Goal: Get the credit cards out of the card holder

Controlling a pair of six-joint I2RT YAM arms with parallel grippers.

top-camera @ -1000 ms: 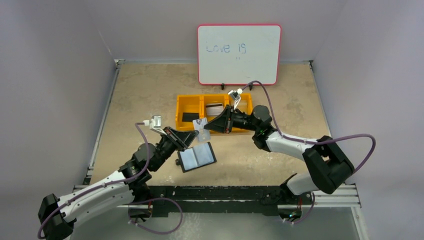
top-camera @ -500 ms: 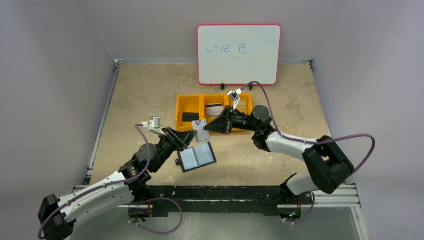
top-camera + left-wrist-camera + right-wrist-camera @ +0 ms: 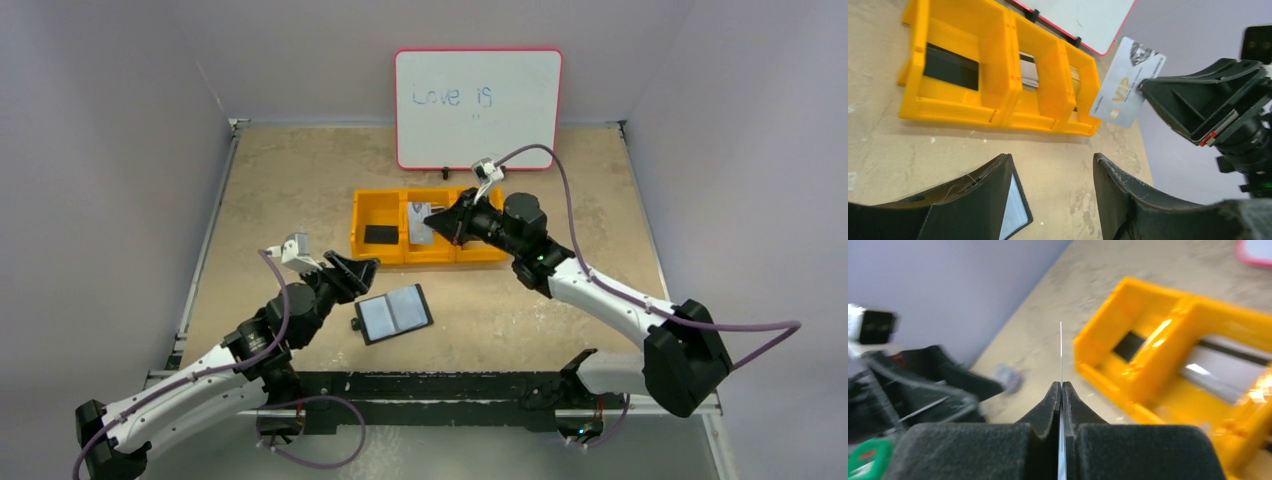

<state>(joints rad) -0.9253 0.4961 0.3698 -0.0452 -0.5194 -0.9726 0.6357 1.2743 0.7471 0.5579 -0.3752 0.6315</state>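
Observation:
The card holder (image 3: 395,313) lies open on the table, pale pockets up; one corner of it (image 3: 1010,215) shows past my left finger. My left gripper (image 3: 360,268) hovers just left of it, open and empty (image 3: 1053,165). My right gripper (image 3: 438,222) is shut on a whitish credit card (image 3: 420,222) marked VIP (image 3: 1128,82), held in the air over the yellow tray's middle compartment. The right wrist view shows this card edge-on (image 3: 1061,355) between the closed fingertips (image 3: 1061,386).
The yellow three-compartment tray (image 3: 382,254) stands behind the card holder. A flat black rectangle (image 3: 950,67) lies in its left compartment and a pale card (image 3: 1029,70) in the middle one. A whiteboard (image 3: 478,108) stands at the back.
My left gripper opened, let go of the card and drew back to the left. My right gripper closed on the card and carried it back over the yellow tray.

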